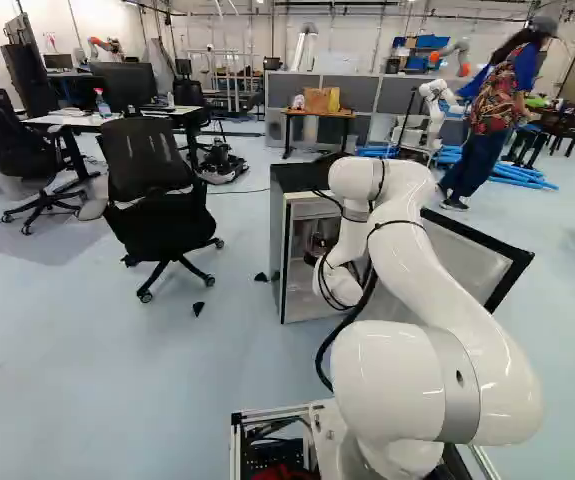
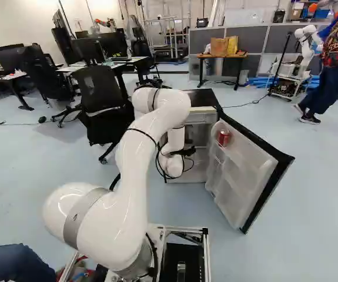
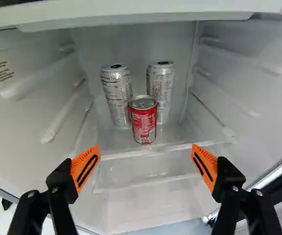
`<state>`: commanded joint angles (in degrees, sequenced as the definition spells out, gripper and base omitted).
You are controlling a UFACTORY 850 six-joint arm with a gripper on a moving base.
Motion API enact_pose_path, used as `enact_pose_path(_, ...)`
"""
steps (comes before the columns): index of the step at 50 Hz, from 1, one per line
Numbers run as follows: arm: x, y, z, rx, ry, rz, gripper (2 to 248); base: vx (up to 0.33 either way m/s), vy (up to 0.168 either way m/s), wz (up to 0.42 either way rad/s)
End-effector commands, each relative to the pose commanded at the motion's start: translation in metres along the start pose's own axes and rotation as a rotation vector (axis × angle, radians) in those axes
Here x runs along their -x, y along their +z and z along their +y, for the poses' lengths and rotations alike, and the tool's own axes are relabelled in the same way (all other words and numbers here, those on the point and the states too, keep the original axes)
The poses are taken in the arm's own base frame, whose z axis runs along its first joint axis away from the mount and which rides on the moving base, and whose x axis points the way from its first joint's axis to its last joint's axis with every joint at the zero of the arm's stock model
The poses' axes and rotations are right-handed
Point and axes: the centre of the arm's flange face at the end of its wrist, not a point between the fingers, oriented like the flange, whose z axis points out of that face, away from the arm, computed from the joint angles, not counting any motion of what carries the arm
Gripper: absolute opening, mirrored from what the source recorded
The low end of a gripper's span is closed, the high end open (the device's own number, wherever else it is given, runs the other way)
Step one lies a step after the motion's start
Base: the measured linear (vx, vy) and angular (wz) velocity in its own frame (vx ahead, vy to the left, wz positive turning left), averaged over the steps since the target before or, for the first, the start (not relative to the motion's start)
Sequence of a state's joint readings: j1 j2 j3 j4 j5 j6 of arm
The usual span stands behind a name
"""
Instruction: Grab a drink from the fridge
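At the mouth of the small fridge (image 1: 285, 250), the gripper (image 2: 186, 152) shows only in part beside the white wrist. Its orange pads stand wide apart in the wrist view, where the gripper (image 3: 145, 151) is open and holds nothing. Ahead of it, inside the fridge, a short red can (image 3: 143, 120) stands upright on the shelf (image 3: 172, 145). Behind the red can are two taller silver cans, one on its left side (image 3: 116, 95) and one on its right (image 3: 160, 88). The fridge door (image 2: 248, 167) hangs wide open, with another red can (image 2: 223, 138) in its upper rack.
Fridge side walls (image 3: 28, 88) with shelf ribs flank the gripper. An office chair (image 1: 157, 200) stands left of the fridge. Farther back are desks, a wooden table (image 2: 221, 57), partitions and another robot (image 1: 435, 105). A person's leg (image 2: 10, 263) shows near the base.
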<state>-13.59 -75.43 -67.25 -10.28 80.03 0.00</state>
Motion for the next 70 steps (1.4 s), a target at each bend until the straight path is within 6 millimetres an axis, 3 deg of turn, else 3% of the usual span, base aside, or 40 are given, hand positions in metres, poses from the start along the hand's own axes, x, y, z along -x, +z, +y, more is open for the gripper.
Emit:
enact_pose_path(24, 0.001, 0.033, -0.005, -0.016, -0.015, 0.053, 247, 0.000, 0.000, 0.000)
enact_pose_path(43, 0.001, 0.033, -0.005, -0.016, -0.015, 0.053, 242, 0.000, 0.000, 0.000)
enact_pose_path(44, 0.001, 0.033, -0.005, -0.016, -0.015, 0.053, 229, 0.000, 0.000, 0.000)
enact_pose_path(54, 0.001, 0.033, -0.005, -0.016, -0.015, 0.053, 216, 0.000, 0.000, 0.000)
enact_pose_path(55, 0.001, 0.033, -0.005, -0.016, -0.015, 0.053, 204, 0.000, 0.000, 0.000)
enact_pose_path(64, 0.001, 0.033, -0.005, -0.016, -0.015, 0.053, 192, 0.000, 0.000, 0.000)
enact_pose_path(65, 0.001, 0.033, -0.005, -0.016, -0.015, 0.053, 179, 0.000, 0.000, 0.000)
enact_pose_path(69, 0.001, 0.033, -0.005, -0.016, -0.015, 0.053, 179, 0.000, 0.000, 0.000)
enact_pose_path(70, 0.001, 0.033, -0.005, -0.016, -0.015, 0.053, 167, 0.000, 0.000, 0.000)
